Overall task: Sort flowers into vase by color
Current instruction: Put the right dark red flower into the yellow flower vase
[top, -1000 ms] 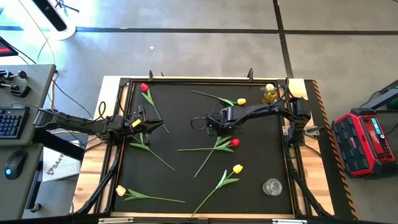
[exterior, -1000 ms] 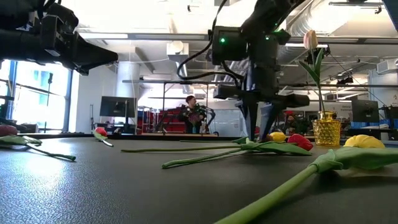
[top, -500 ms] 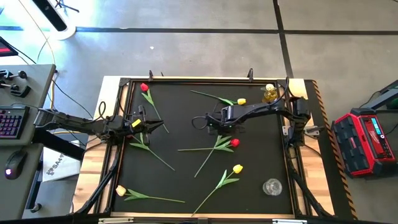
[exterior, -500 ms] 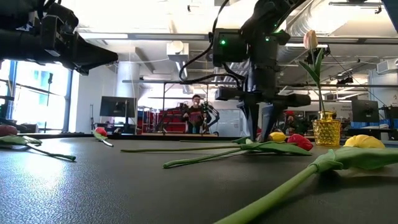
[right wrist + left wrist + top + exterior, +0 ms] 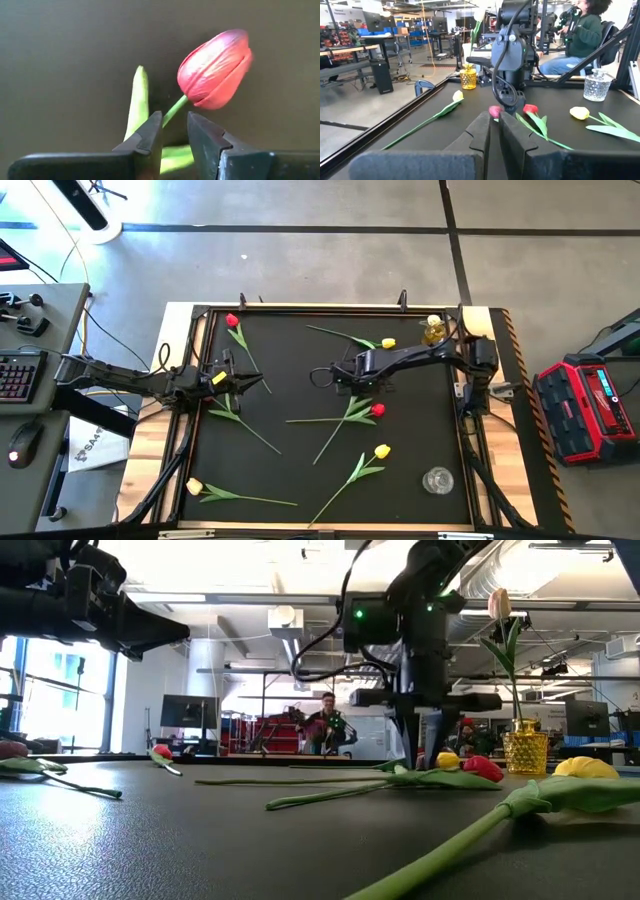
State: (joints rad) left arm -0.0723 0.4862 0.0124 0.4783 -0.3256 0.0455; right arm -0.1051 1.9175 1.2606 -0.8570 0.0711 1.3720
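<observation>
A pink-red tulip (image 5: 215,67) lies under my right gripper (image 5: 174,120), which points down at mid-table (image 5: 350,380) and is open around its stem. Beside it lies a red tulip (image 5: 378,410). A red tulip (image 5: 232,321) and three yellow ones (image 5: 388,342) (image 5: 381,451) (image 5: 194,486) lie flat on the mat. An amber vase (image 5: 434,332) at the far right holds a cream tulip (image 5: 498,602) upright. A clear vase (image 5: 437,480) stands near right. My left gripper (image 5: 255,383) hovers shut and level over the left side. My right gripper has the pink-red tulip's stem just below the head (image 5: 169,114) between its two fingers. The fingers come from above, pointing down, and lie across the stem. A leaf (image 5: 137,100) sticks out beside one finger. The stem's far part (image 5: 325,445) lies on the mat.
The black mat has a raised frame (image 5: 200,360) around it. A tulip stem (image 5: 245,425) lies just below my left arm. A desk with a keyboard (image 5: 15,375) stands left of the table and a red case (image 5: 590,405) right of it. People show in the room behind.
My right gripper has tipped slightly over the pink-red tulip while staying in place, its fingers no wider or narrower. A person in the room behind has walked toward the right.
</observation>
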